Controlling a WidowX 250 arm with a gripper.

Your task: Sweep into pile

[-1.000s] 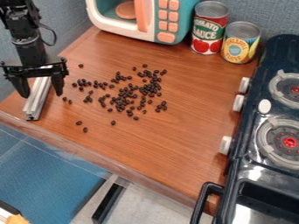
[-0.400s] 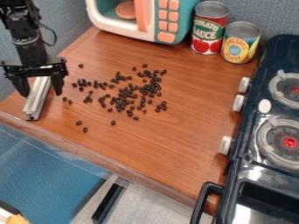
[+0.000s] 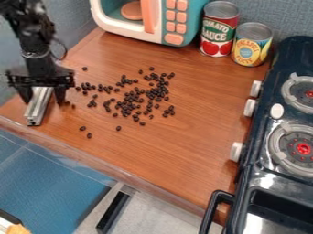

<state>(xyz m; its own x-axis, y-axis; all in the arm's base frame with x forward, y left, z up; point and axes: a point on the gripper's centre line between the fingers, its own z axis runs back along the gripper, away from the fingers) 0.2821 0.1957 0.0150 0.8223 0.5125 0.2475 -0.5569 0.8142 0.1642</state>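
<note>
At the far left of the counter the gripper (image 3: 43,99) hangs down, open, its two fingers spread to either side of a metal bar. That silvery bar (image 3: 38,106) lies on the wood and points toward the front edge; its upper part is hidden behind the gripper. Dark beans (image 3: 131,103) lie scattered over the middle of the counter, densest right of centre. A few stray beans (image 3: 85,131) are nearer the front edge, and one or more lie close beside the right finger.
A toy microwave (image 3: 174,23) stands at the back, with a tomato sauce can (image 3: 218,29) and a pineapple can (image 3: 251,45) to its right. A dark toy stove (image 3: 275,137) with knobs and a handle runs down the right side. The wooden counter (image 3: 177,160) ends at a slanting front edge.
The gripper has shifted slightly right and a little lower in the view, still spread around the bar. Beans and bar have not moved.
</note>
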